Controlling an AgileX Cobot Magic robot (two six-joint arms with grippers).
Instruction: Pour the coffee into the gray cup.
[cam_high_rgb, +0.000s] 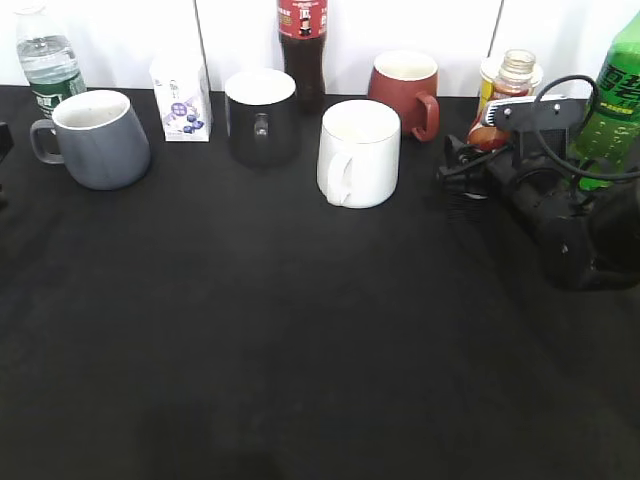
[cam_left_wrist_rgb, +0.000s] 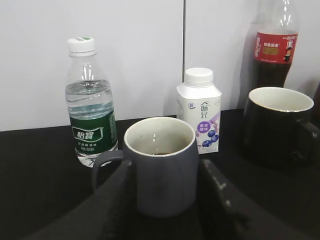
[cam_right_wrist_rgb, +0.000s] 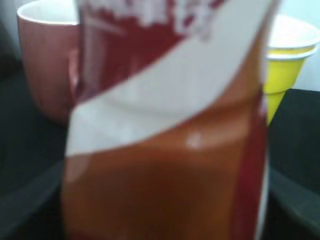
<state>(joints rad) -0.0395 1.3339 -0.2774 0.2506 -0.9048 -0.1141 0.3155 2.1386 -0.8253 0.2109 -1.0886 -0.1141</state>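
Observation:
The gray cup (cam_high_rgb: 100, 140) stands at the back left, handle to the left. In the left wrist view it (cam_left_wrist_rgb: 162, 170) sits just ahead, framed by my open left gripper (cam_left_wrist_rgb: 165, 167); a little dark liquid shows at its bottom. In the exterior view only the tip of that gripper (cam_high_rgb: 3, 140) shows at the left edge, short of the handle. The coffee bottle (cam_high_rgb: 505, 95) stands at the back right. My right gripper (cam_high_rgb: 465, 158) is at its lower part. In the right wrist view the bottle (cam_right_wrist_rgb: 165, 150) fills the frame between the fingers (cam_right_wrist_rgb: 165, 205), which are open.
Along the back stand a water bottle (cam_high_rgb: 45, 60), a milk carton (cam_high_rgb: 180, 95), a black mug (cam_high_rgb: 260, 115), a cola bottle (cam_high_rgb: 302, 45), a white mug (cam_high_rgb: 358, 152), a red mug (cam_high_rgb: 405, 90), a yellow cup (cam_right_wrist_rgb: 287, 70) and a green soda bottle (cam_high_rgb: 612, 90).

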